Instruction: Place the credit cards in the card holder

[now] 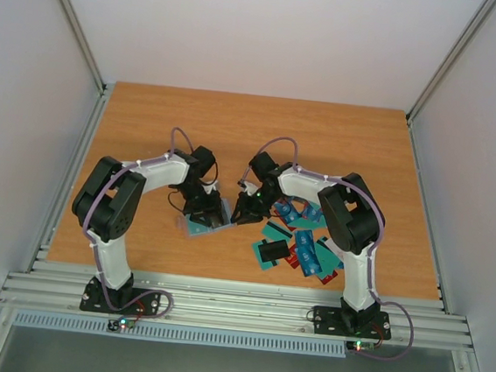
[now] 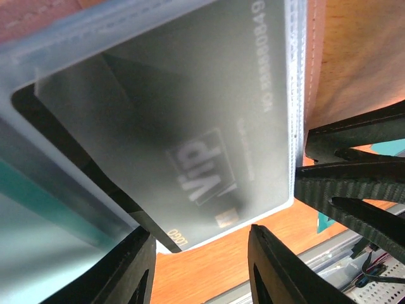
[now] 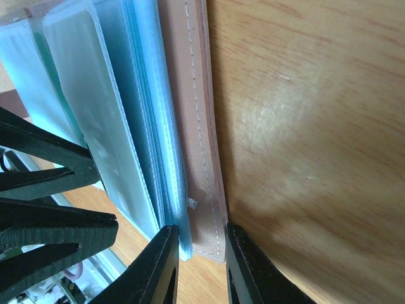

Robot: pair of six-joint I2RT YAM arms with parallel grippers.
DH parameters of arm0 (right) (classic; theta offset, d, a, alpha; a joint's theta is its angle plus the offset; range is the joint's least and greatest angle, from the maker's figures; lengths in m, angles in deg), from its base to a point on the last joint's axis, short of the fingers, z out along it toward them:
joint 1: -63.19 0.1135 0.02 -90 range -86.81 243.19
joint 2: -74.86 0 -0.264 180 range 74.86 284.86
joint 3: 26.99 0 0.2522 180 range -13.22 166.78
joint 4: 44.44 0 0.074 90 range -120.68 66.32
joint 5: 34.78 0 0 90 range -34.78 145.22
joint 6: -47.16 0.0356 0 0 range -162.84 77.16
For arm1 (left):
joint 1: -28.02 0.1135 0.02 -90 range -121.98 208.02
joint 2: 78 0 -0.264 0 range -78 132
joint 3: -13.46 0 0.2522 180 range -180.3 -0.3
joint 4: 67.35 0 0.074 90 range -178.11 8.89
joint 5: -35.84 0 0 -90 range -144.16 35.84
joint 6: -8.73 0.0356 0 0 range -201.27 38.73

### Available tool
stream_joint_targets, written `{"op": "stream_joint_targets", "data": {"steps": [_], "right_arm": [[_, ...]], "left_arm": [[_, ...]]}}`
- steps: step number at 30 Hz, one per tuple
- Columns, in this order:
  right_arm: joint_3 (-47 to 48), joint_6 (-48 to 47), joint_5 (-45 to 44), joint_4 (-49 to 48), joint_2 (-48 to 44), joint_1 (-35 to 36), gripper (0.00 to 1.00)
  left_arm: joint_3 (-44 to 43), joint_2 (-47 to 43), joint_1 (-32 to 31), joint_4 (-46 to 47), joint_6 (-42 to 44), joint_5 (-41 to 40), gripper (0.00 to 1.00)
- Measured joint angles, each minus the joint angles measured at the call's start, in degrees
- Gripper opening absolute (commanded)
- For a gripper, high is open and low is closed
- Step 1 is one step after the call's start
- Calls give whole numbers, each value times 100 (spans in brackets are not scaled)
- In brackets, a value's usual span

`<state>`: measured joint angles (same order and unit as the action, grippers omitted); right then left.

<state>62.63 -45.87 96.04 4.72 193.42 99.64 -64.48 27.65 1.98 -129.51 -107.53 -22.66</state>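
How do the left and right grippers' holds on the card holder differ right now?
The left gripper sits at a clear sleeve showing a grey VIP card; the right gripper clamps the tan stitched cover with the sleeve stack. The left gripper's jaws stand wider than the right gripper's, and whether the left truly grips is unclear. Both meet at the card holder from opposite sides.

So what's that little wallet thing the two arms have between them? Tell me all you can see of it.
The card holder has a tan, leather-like cover with pale stitching and clear, bluish plastic sleeves fanned open. One sleeve holds a dark card marked VIP. It is left of the loose cards; the right gripper pinches its cover edge, the left gripper is open at a sleeve.
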Motion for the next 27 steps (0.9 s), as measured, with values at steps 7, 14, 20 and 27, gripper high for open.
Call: {"op": "stream_joint_targets", "data": {"steps": [7,14,20,27], "right_arm": [[94,-114,-170,203,0,33,25],[177,-334,-457,533,-85,42,36],[184,-529,-774,977,-308,-55,56],[463,-756,-671,1399,-662,-151,59]], "left_arm": [[-2,-66,-13,9,48,39,50],[0,-494,-35,-138,299,-120,55],[-52,-852,-35,-426,479,-341,54],[-70,-1231,35,-577,588,-785,40]]}}
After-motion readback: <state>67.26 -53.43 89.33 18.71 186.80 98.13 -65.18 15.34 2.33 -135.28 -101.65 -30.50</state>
